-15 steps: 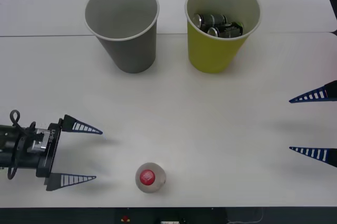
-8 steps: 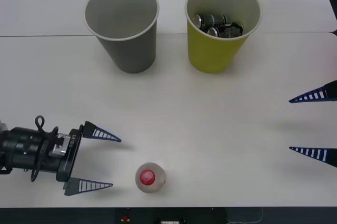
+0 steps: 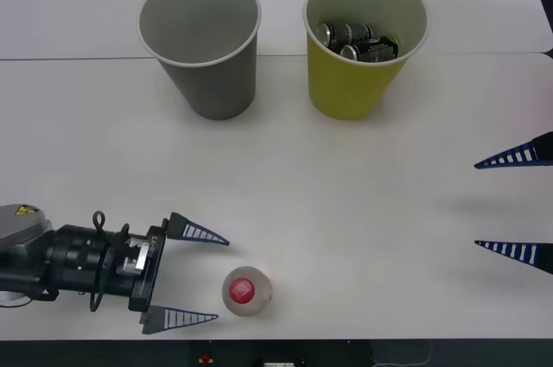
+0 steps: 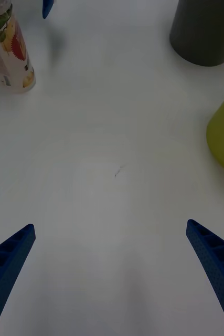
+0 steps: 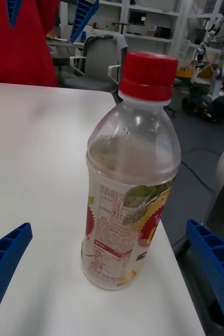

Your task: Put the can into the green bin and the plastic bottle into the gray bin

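Front view: two bins (image 3: 200,47), one plastic bottle (image 3: 246,291), cans (image 3: 354,41) inside green.

Before you, a white table (image 3: 346,203) with a seam running across its far part carries three things. The gray bin (image 3: 201,43) and the green bin (image 3: 364,43) stand upright side by side toward the far edge, apart from each other. The plastic bottle (image 3: 246,291), red cap up, stands alone near the table's front edge.
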Robot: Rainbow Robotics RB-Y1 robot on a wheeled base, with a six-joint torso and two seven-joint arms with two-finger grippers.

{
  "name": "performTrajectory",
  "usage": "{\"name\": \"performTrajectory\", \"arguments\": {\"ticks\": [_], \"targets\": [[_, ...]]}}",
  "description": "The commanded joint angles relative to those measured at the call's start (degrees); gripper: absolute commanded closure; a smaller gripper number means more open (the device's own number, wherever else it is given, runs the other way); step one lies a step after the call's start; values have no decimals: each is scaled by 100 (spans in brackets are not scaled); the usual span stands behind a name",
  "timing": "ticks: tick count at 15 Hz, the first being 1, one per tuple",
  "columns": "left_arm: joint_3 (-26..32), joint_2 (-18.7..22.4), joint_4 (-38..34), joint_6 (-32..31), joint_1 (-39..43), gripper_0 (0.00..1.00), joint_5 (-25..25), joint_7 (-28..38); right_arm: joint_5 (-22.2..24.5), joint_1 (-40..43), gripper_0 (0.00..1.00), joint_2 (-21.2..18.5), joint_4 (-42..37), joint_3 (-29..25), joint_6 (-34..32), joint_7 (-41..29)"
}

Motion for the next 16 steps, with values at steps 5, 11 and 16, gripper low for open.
{"name": "performTrajectory", "arguments": {"ticks": [5, 11, 16], "targets": [[-4, -444, 23, 381, -1, 0, -251, -599, 0, 0, 0, 0, 0, 0, 0, 0], [-153, -655, 32, 548, -1, 0, -357, -669, 0, 0, 0, 0, 0, 0, 0, 0], [-232, -734, 32, 618, -1, 75, -365, -660, 0, 0, 0, 0, 0, 0, 0, 0]]}}
